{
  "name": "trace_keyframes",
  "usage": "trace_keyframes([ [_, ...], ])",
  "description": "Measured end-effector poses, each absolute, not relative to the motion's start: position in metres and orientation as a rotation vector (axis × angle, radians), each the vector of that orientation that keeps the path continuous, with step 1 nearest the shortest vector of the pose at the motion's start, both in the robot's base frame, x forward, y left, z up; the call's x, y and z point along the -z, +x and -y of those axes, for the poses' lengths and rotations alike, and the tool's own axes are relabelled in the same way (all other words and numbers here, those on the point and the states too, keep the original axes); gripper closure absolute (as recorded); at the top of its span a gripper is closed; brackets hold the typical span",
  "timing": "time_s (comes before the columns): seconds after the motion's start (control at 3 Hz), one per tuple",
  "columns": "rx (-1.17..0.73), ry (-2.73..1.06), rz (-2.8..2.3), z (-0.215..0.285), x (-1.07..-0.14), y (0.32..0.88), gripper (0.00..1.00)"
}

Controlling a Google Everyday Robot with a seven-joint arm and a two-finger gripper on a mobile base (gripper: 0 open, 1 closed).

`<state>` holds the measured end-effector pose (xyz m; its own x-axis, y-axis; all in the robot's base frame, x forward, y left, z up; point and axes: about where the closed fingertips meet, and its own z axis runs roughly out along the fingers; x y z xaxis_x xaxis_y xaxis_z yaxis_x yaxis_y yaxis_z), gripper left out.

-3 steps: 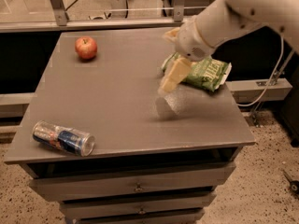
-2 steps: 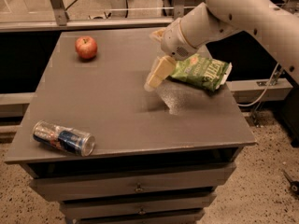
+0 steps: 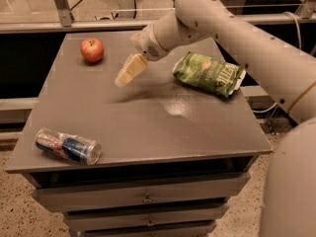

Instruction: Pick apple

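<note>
A gray table (image 3: 148, 127) with drawers holds a small red apple (image 3: 92, 50) near its far corner, untouched. The robot's white arm reaches across the tabletop, and its cream-colored gripper (image 3: 129, 70) has swept away from the green chip bag (image 3: 210, 74) to hover nearer the apple, though still apart from it. The gripper is fully open; it carries nothing. A crushed can (image 3: 68, 145) lies at the near edge. The approach looks underway, the grasp not yet begun.

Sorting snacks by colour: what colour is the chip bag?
Green, camera view; gripper hovers between bag and apple.
</note>
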<state>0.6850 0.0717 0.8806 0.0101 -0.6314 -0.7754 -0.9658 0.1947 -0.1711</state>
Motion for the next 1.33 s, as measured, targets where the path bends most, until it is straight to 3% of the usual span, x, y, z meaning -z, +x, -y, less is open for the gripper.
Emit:
trace_keyframes([
  [0.67, -0.669, -1.374, -1.752, -0.142, -0.871, 0.73, 0.0],
  [1.33, -0.654, -1.313, -1.734, -0.178, -0.864, 0.776, 0.0],
])
